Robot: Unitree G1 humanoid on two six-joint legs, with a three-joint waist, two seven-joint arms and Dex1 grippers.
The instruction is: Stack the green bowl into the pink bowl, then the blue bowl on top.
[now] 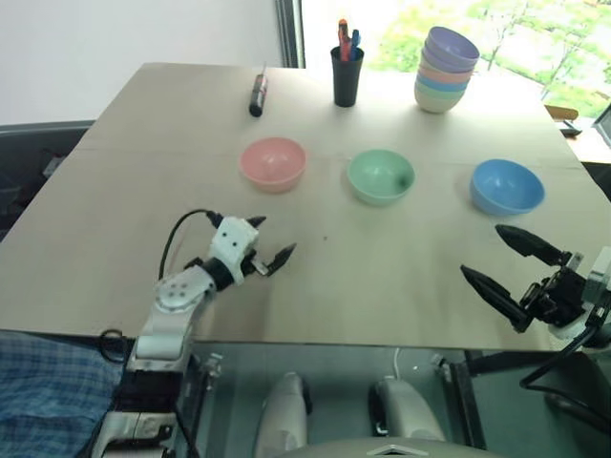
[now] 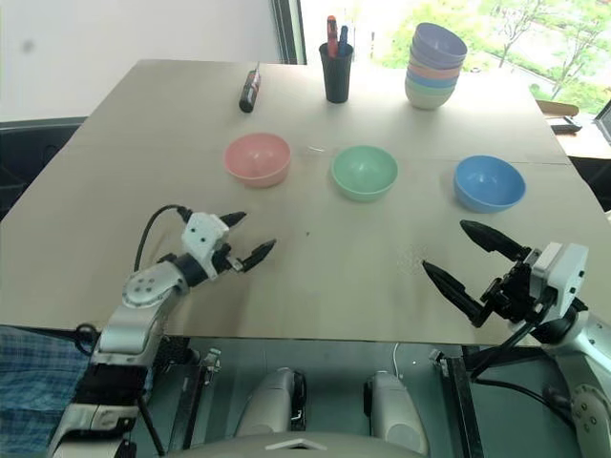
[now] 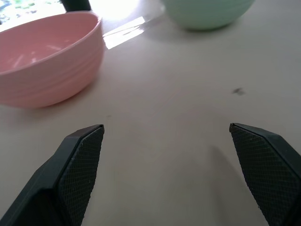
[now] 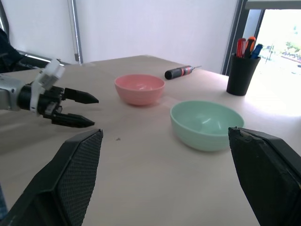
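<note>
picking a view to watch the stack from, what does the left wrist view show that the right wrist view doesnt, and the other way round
Left wrist view: a close look over its own open left gripper at the bare tabletop just short of the bowls.

Right wrist view: the black-handled screwdriver, the black pen cup holding markers, and its own open right gripper.

Shared: the small round salmon-pink plastic bowl and the small round mint-green plastic bowl, standing apart and both empty. The left gripper also appears from the side in the right wrist view.

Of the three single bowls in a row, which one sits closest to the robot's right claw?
The blue bowl, at the right end of the row. The open right gripper hovers just in front of it, while the green bowl and pink bowl lie farther left.
</note>
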